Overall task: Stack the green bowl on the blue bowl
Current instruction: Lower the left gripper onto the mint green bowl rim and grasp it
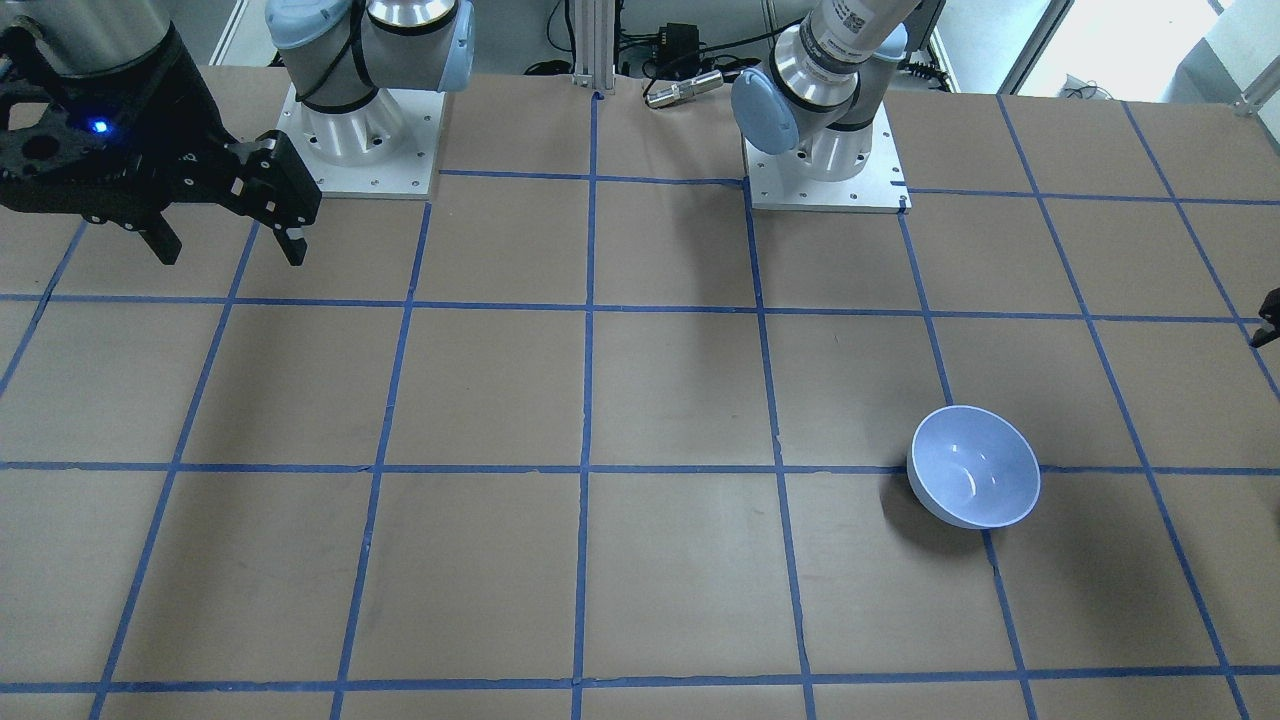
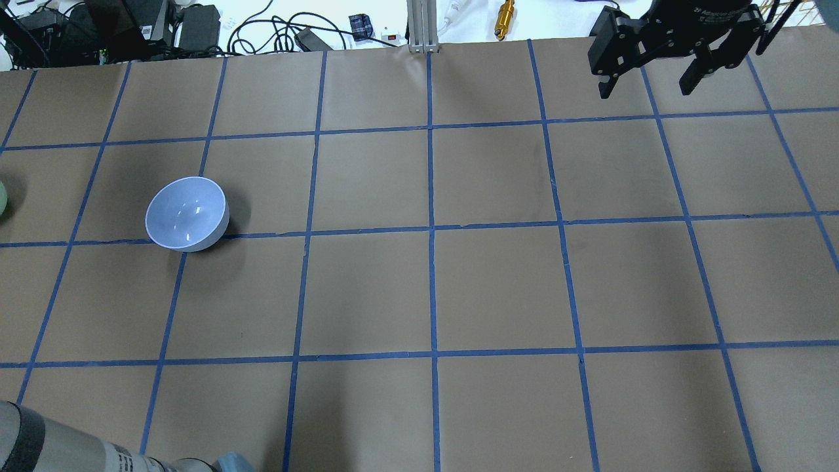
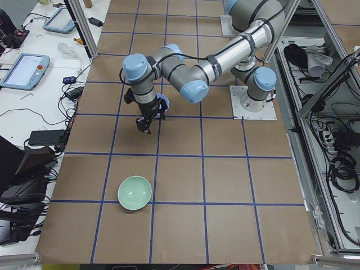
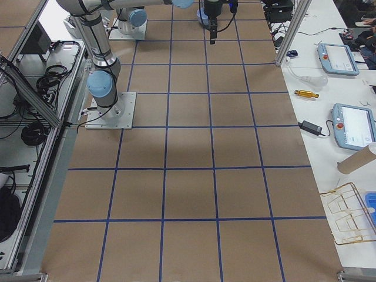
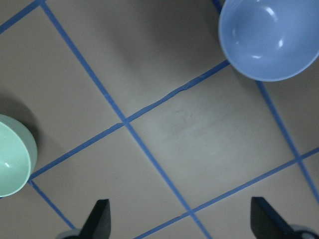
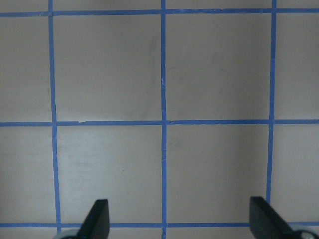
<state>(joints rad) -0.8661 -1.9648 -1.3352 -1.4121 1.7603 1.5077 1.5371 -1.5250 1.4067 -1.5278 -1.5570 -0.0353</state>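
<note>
You had the green bowl (image 3: 135, 192) sitting at the robot's left end of the bench (image 2: 459, 295). Past it, the left hand (image 5: 182, 221) hung open and empty, near the blue bowl (image 2: 187, 214). Far off, the right hand (image 2: 645, 88) was open too.

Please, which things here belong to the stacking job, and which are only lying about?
For the job: green bowl, blue bowl, left gripper, right gripper, both with jaws open.
Only lying about: brass-coloured tool, teach pendant, cardboard tube.
</note>
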